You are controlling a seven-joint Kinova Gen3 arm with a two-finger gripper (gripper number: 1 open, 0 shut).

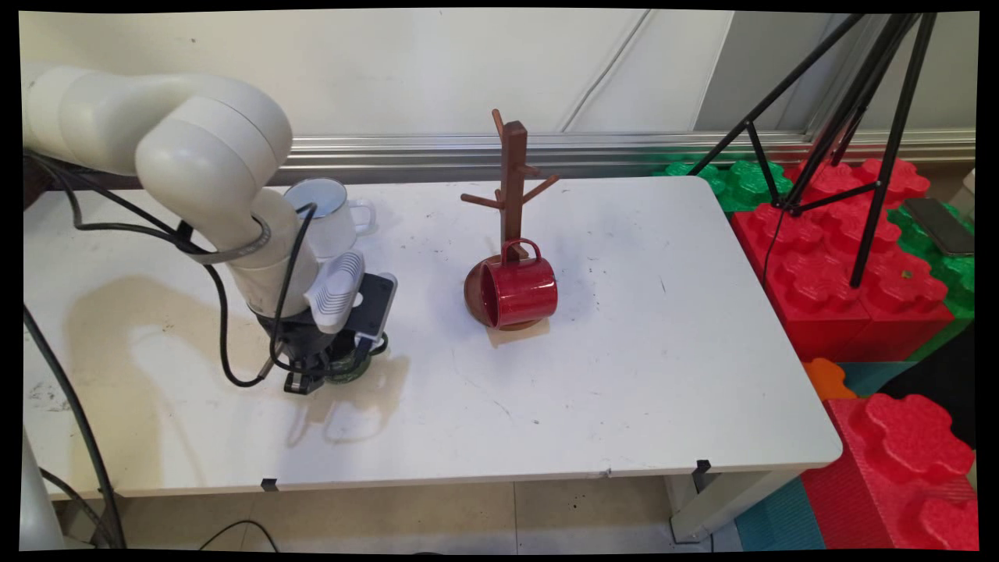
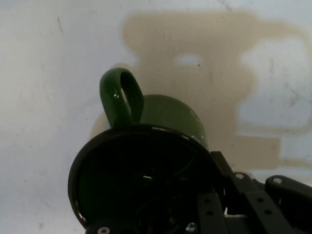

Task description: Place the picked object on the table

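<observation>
My gripper (image 1: 312, 373) is down at the table's left part, right at a green mug (image 1: 349, 368) that stands on the white table (image 1: 624, 375). In the hand view the green mug (image 2: 165, 114) stands upright with its dark mouth towards the camera and its handle at the upper left. There the gripper (image 2: 195, 200) rises from the bottom edge at the mug's rim, its linkage partly inside the mouth and partly outside the right wall. The arm hides most of the mug in the main view.
A white mug (image 1: 326, 209) stands behind the arm. A red mug (image 1: 519, 290) hangs by its handle from a brown wooden mug tree (image 1: 513, 176) at mid-table. Red and green foam blocks (image 1: 843, 257) and a black tripod (image 1: 851, 109) stand to the right.
</observation>
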